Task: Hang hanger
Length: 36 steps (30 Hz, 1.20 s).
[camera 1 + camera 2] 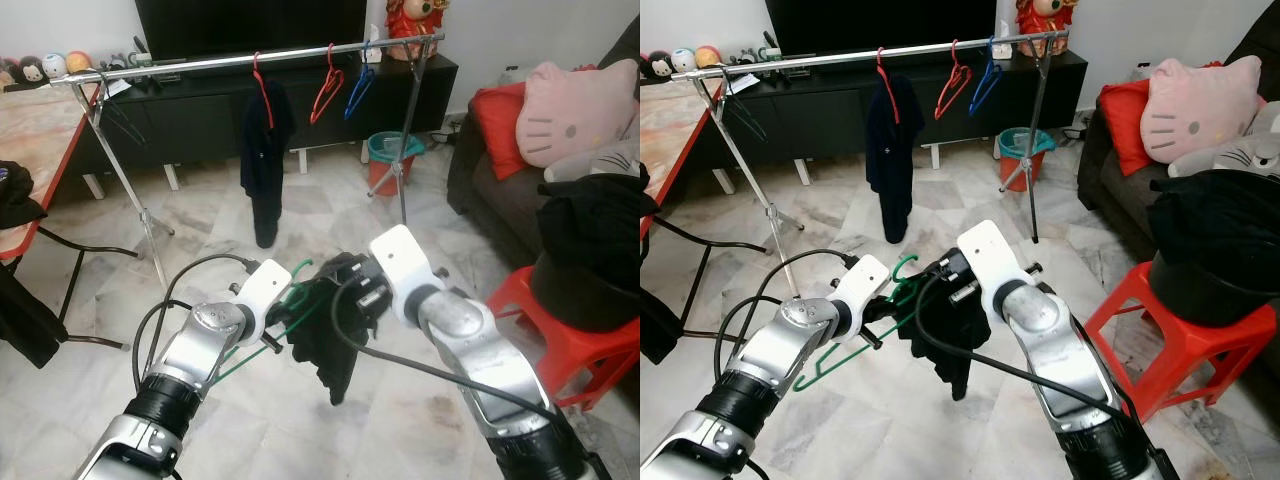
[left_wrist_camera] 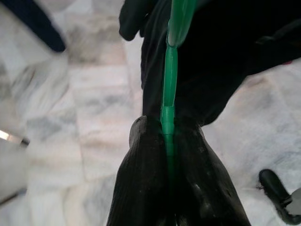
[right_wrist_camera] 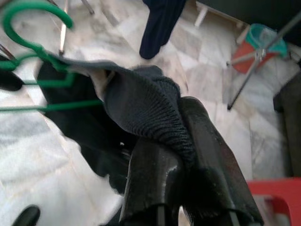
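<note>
Left gripper (image 2: 167, 136), jaws closed on the green hanger (image 1: 902, 268), held above the floor before the clothes rail (image 1: 250, 62). Right gripper (image 3: 181, 141), jaws pinching the dark garment (image 1: 945, 345) draped on that hanger.

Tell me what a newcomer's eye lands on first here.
First, the two silver arms meeting low in the foreground: the left pincer is shut on a green hanger, and the right pincer is shut on a dark garment draped from it. Beyond them a rail spans the room, carrying a hung dark garment and red and blue hangers.
</note>
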Motion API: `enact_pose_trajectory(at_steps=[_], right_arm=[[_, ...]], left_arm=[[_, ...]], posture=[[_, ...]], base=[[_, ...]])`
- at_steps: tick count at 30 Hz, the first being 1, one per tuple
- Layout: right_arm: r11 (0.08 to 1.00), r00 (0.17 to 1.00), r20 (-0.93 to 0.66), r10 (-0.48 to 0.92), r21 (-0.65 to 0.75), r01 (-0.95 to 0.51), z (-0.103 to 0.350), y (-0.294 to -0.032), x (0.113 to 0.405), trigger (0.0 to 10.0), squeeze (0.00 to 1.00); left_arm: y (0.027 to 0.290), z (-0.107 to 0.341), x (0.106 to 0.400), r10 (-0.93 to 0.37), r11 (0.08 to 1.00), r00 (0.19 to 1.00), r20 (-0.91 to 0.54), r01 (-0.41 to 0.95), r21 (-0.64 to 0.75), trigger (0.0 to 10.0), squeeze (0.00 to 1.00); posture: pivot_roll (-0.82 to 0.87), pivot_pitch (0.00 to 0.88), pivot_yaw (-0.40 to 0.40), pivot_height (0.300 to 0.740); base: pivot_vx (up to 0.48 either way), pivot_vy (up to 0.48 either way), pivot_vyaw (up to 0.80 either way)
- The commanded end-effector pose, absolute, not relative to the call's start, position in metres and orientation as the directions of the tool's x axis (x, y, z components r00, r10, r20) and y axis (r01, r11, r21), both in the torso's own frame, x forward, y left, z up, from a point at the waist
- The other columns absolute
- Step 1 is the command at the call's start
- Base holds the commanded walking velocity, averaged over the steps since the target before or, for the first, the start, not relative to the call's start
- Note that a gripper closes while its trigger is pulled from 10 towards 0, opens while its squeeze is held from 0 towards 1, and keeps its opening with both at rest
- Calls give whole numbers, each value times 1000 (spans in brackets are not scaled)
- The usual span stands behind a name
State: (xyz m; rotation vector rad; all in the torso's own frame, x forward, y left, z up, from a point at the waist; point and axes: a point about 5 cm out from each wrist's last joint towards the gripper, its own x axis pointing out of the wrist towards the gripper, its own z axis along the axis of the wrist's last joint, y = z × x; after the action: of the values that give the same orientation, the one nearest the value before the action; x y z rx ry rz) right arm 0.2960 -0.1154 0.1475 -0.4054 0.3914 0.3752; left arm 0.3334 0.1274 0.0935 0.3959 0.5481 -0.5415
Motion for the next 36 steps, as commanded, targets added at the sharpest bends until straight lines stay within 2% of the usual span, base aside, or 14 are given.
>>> enact_pose_trajectory(at_steps=[1,6,7,9,11,13,15,18,24,27,36], right_arm=[[841,860,-414,296,-313,-441,157,-111,293,10000,0],[843,862,-416,291,-314,-436,156,-110,291,10000,0],[851,880,-415,231,-353,-389,151,-119,295,10000,0],[852,888,-413,203,-372,-369,149,-123,297,10000,0],[867,895,-420,150,-379,-323,144,-133,302,10000,0],[868,896,-422,139,-384,-315,143,-135,303,10000,0],[870,897,-425,120,-391,-301,139,-139,306,10000,0],[870,906,-409,106,-402,-284,140,-140,311,10000,0],[869,913,-393,113,-406,-282,140,-137,316,10000,0],[868,918,-367,149,-397,-299,145,-129,322,10000,0],[833,895,-365,256,-386,-395,152,-114,317,10000,0]], left_arm=[[140,99,340,-289,830,773,-564,496,256,10000,0],[145,112,350,-237,864,845,-479,409,295,10000,0],[136,117,348,-327,841,820,-470,479,250,10000,0],[132,118,346,-369,829,800,-473,513,223,10000,0],[123,119,337,-491,727,722,-488,648,228,10000,0],[121,120,335,-516,704,702,-490,674,224,10000,0],[117,121,328,-594,670,656,-466,724,164,10000,0],[111,123,311,-718,533,528,-454,836,131,10000,0],[105,126,303,-778,476,460,-427,876,78,10000,0],[96,129,295,-828,422,400,-392,906,33,10000,0],[91,132,297,-832,437,419,-364,899,36,10000,0]], posture=[[78,0,-5,740],[75,0,-5,740],[75,0,-5,740],[77,0,-5,740],[78,0,-4,740],[80,0,-4,740],[81,0,-3,740],[81,0,-4,740],[84,0,-2,740],[82,0,-2,740],[83,0,-2,740]], base=[[0,0,0],[0,0,0],[0,0,0],[0,0,0],[0,0,0],[0,0,0],[0,0,0],[0,0,0],[0,0,0],[0,0,0],[0,0,0]])
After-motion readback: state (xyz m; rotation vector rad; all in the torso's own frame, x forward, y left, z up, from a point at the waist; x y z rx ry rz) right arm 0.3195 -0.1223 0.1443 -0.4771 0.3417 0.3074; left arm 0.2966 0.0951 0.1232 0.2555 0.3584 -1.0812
